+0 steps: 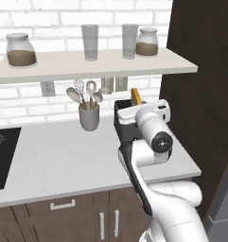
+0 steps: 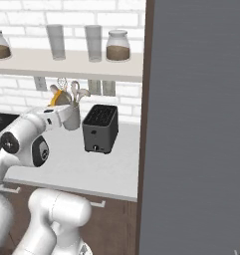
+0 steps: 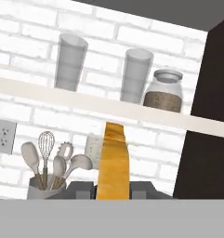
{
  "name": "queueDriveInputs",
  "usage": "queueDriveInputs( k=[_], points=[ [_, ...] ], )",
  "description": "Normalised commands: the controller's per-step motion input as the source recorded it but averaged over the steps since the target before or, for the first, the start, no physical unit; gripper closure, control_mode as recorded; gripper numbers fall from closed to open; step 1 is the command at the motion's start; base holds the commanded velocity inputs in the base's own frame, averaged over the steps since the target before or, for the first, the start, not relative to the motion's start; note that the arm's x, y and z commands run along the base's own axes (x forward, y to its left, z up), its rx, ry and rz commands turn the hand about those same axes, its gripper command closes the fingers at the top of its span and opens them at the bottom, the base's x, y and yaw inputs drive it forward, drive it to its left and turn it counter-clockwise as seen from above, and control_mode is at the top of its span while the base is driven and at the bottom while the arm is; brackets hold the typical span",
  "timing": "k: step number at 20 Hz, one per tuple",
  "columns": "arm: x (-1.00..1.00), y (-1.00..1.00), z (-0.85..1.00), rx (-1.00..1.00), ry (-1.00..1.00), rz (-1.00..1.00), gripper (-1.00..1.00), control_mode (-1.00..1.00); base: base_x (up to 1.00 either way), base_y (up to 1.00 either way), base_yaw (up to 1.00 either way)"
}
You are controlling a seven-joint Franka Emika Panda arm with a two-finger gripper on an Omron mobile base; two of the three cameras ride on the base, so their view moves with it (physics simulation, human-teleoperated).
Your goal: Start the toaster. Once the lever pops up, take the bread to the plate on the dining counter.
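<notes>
Tool (image 3: pixel 112 197) jaws are narrowly apart and closed on the bread (image 3: pixel 113 162), which it holds by the lower edge; the fingertips themselves show on either side of the slice in the hand view. No brand, label or writing can be read on anything in these pictures. In the hand view the bread stands on its edge, with the golden crust turned to the camera and the long axis running from 6 o'clock to 12 o'clock. In the left base view the slice shows as a small orange piece just above the toaster (image 1: pixel 127 124), at about 11 o'clock from the arm's elbow. In the right base view the toaster stands free on the pale surface (image 1: pixel 63 156), its narrow end with the small knob facing the camera and both slots open to the top, and the bread is up at about 10 o'clock from it, apart from the slots. A grey utensil cup (image 1: pixel 89 116) with spoons and a whisk stands near the toaster, at 9 o'clock from it in the left base view. Above hangs a shelf (image 1: pixel 87 66) with two tall glasses (image 1: pixel 90 41) and two lidded jars (image 1: pixel 21 49); it is overhead of the lifted slice. A dark tall cabinet side (image 1: pixel 200 85) stands close at 3 o'clock from the toaster, and a black cooktop (image 1: pixel 3 156) lies at the far 9 o'clock end of the surface.
</notes>
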Motion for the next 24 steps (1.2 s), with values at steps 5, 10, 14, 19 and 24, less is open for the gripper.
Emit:
queueDriveInputs(
  k=[5,10,14,19,24],
  points=[
    [-1.0,-0.73,-0.03,0.0,-0.01,0.0,1.0,-1.0,0.0,0.0,0.0],
    [-0.98,-0.64,-0.28,0.0,-0.02,0.0,1.0,-1.0,0.0,0.0,0.0],
    [-0.66,-0.14,-0.45,-0.03,0.01,0.0,1.0,-1.0,0.0,0.0,0.0],
    [-0.31,0.0,-0.53,-0.11,0.1,0.0,1.0,-1.0,0.0,0.0,0.0],
    [-0.21,0.0,-0.5,-0.13,0.11,0.0,1.0,-1.0,0.0,0.0,0.0]
  ],
)
